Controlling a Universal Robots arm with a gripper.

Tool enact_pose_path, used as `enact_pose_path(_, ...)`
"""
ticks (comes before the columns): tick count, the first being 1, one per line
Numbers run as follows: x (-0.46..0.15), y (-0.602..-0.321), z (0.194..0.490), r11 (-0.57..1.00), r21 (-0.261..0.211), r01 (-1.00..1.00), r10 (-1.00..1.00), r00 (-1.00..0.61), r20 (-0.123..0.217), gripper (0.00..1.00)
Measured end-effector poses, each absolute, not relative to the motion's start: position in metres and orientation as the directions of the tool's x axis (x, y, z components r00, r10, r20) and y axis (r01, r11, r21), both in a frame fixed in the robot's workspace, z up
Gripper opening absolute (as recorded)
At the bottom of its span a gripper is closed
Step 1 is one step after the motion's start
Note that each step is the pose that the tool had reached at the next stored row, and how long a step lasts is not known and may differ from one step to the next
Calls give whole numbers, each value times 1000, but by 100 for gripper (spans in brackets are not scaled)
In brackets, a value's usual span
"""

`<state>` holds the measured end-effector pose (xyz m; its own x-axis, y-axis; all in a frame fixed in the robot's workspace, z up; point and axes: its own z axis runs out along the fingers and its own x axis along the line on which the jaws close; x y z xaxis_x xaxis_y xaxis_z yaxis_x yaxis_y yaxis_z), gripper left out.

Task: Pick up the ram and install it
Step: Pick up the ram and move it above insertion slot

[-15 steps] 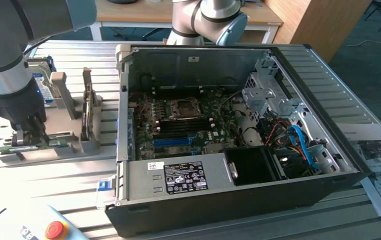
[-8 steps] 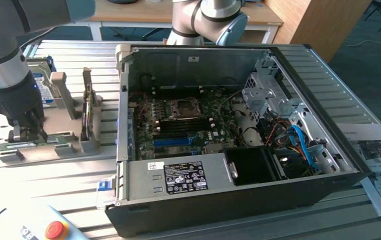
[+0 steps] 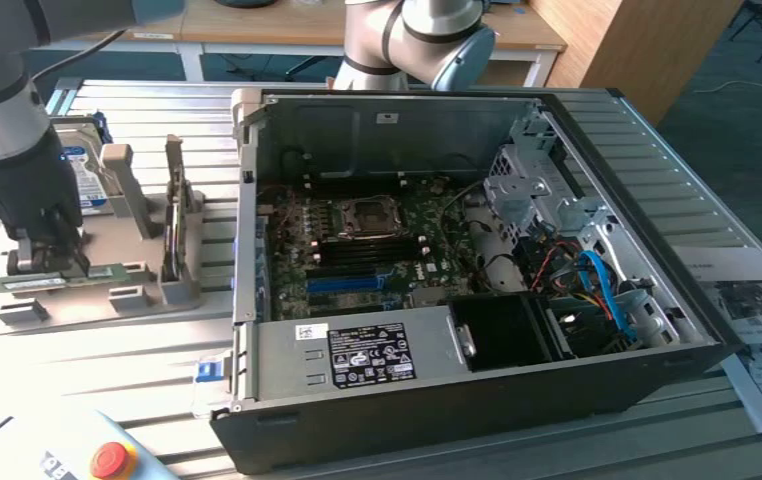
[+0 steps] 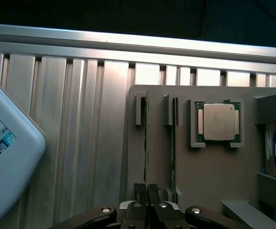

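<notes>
Wrist view: the ram, edge-on with chips hidden, runs lengthwise along the grey holder; nearly-shut fingers pinch it.

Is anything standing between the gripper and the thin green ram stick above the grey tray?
Nothing visible. The gripper is shut on the edge of the thin green ram stick, which hangs on edge above the grey tray, beside a second stick.

Ribbed shiny metal table, matt grey plastic fixture, green circuit-board ram.
</notes>
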<state>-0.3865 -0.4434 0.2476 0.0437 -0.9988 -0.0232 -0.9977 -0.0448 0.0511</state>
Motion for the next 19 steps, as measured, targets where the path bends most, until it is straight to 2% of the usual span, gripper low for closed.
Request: enact_pose_path(19,-386,-443,275,-45,51,-998,-999,44,-22,12)
